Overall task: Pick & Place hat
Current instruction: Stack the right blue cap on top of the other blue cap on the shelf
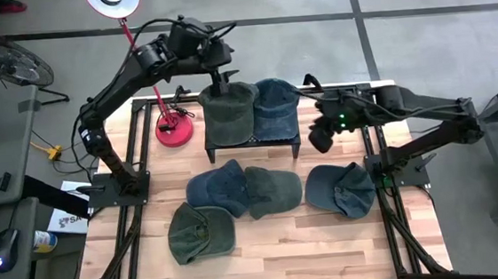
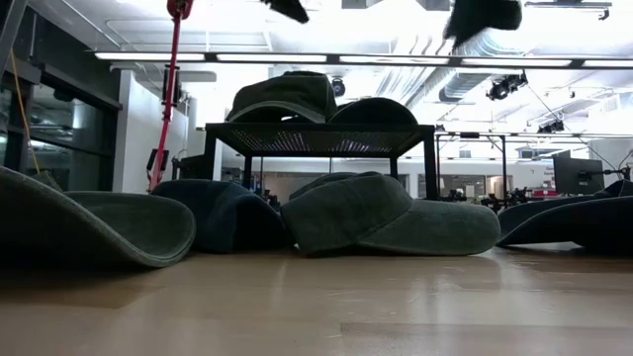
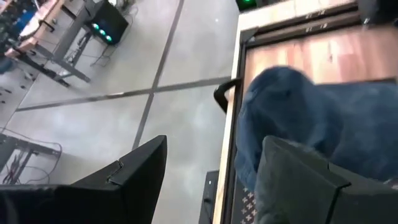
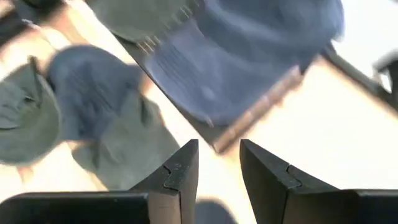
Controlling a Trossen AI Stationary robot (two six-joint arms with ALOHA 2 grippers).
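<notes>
On the wooden desk (image 1: pixel 266 245), nearest the front edge at about seven o'clock, lies a green hat (image 1: pixel 200 233), flat on the boards. Just beyond it, near the middle, a blue hat (image 1: pixel 216 187) overlaps a second green hat (image 1: pixel 272 189), and at four o'clock a blue-grey hat (image 1: pixel 339 188) lies apart from them. Farther back stands a low black rack (image 1: pixel 253 140) carrying two hats side by side, touching: a dark green hat (image 1: pixel 229 111) toward eleven o'clock and a blue rack hat (image 1: pixel 275 108) toward one o'clock. At ten o'clock a red lamp base (image 1: pixel 175 128) sits just beside the rack. The right claw (image 1: pixel 322 135) hovers near the rack's right end, its fingers a little apart with nothing between them. Farthest back, the left claw (image 1: pixel 224 77) hangs over the far edge of the dark green hat, its fingers (image 3: pixel 130 180) spread wide and empty.
</notes>
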